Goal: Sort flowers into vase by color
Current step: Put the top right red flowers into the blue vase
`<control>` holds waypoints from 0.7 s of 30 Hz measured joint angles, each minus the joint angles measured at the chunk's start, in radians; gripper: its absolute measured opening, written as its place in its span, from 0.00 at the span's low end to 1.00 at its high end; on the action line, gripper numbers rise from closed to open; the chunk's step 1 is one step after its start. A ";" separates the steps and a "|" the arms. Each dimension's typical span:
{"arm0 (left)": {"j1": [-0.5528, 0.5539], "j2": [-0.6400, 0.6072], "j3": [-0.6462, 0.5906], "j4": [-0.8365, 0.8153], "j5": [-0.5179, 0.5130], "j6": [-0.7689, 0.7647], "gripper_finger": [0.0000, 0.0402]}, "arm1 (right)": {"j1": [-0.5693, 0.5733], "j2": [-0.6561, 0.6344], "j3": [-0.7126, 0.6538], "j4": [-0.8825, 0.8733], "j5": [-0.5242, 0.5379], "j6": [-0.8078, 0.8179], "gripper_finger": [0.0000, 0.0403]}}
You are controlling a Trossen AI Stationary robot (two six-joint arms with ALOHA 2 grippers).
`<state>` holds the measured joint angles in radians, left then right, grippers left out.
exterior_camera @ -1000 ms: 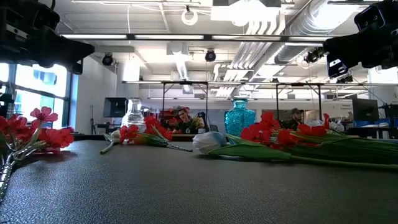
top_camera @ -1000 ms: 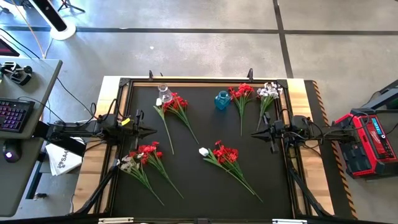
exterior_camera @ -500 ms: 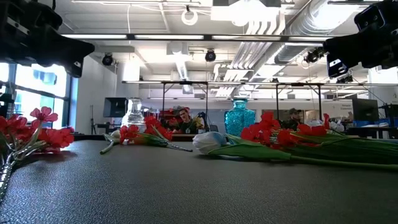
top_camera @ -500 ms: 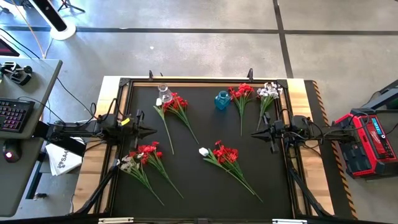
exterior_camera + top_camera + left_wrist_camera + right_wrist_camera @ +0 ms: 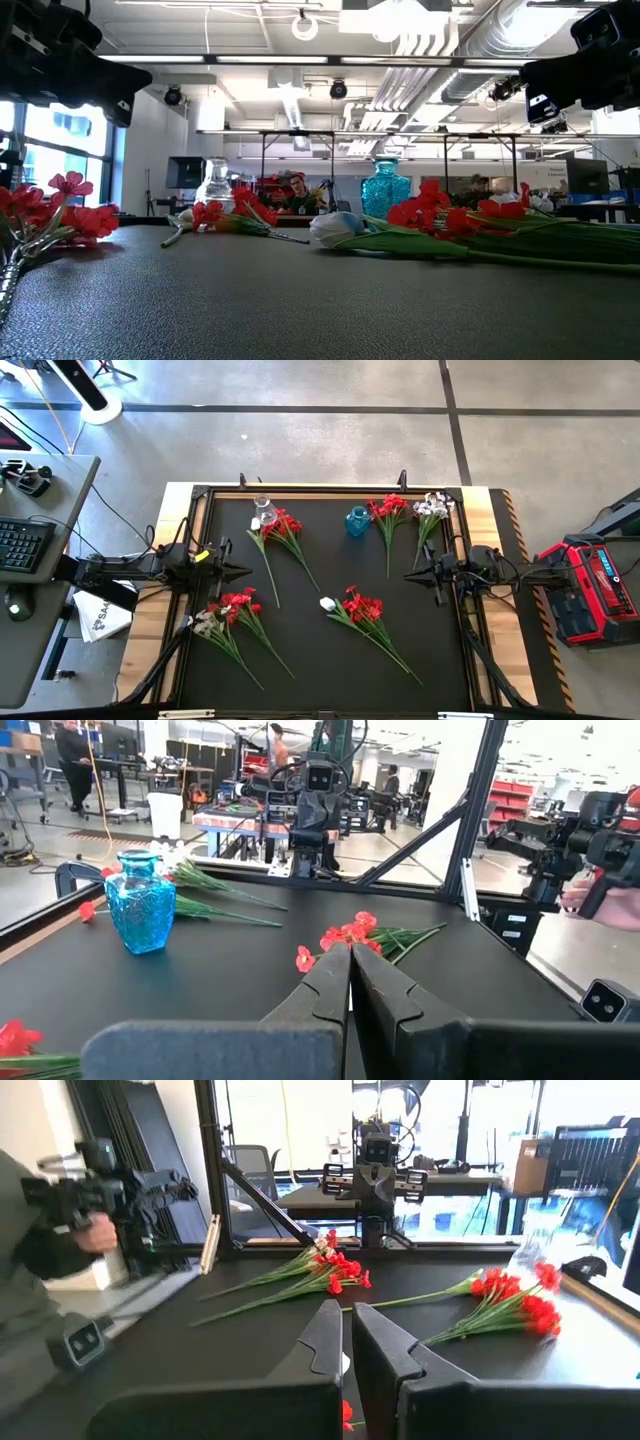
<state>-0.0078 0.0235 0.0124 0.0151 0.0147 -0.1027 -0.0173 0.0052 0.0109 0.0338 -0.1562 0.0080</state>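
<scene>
**Grippers clenched and empty, flowers lying on the mat**

Grippers first. The left gripper point(image 5: 243, 571) hangs over the mat's left edge, its fingers point(image 5: 325, 982) pressed together on nothing. The right gripper point(image 5: 410, 575) hangs over the right edge, facing it across the mat, likewise clenched and empty, as its fingers point(image 5: 322, 1340) show in the right wrist view.

Between them lie the flowers. Just beside the left gripper is a mixed red and pale bunch point(image 5: 228, 610), stems running toward the near edge. Near the mat's middle lies a red sprig point(image 5: 362, 606) with a white bud point(image 5: 326, 603) at its side. At the far edge a clear vase point(image 5: 265, 510) stands touching another red bunch point(image 5: 283, 527). The blue vase point(image 5: 357, 520) stands upright and empty beside a third red bunch point(image 5: 389, 510), and white flowers point(image 5: 433, 507) lie in the far right corner.

Beyond the table a person's hand point(image 5: 95, 1232) holds a black robot arm.
</scene>
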 joint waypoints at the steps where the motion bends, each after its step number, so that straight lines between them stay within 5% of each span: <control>1: 0.000 0.000 0.000 0.001 0.000 0.004 0.00 | 0.000 0.000 0.000 0.000 0.000 -0.028 0.00; 6: 0.000 0.000 0.000 0.004 0.000 0.054 0.00 | 0.000 0.000 0.000 0.009 0.000 -0.077 0.00; 17: 0.000 0.000 0.000 0.004 0.000 0.056 0.00 | 0.000 0.000 0.000 0.100 0.001 0.247 0.00; 21: 0.000 0.000 0.000 0.004 0.000 0.056 0.00 | 0.000 0.000 0.000 0.216 0.093 0.272 0.00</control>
<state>-0.0078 0.0235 0.0124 0.0189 0.0150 -0.0471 -0.0174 0.0054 0.0106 0.2493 -0.0629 0.2805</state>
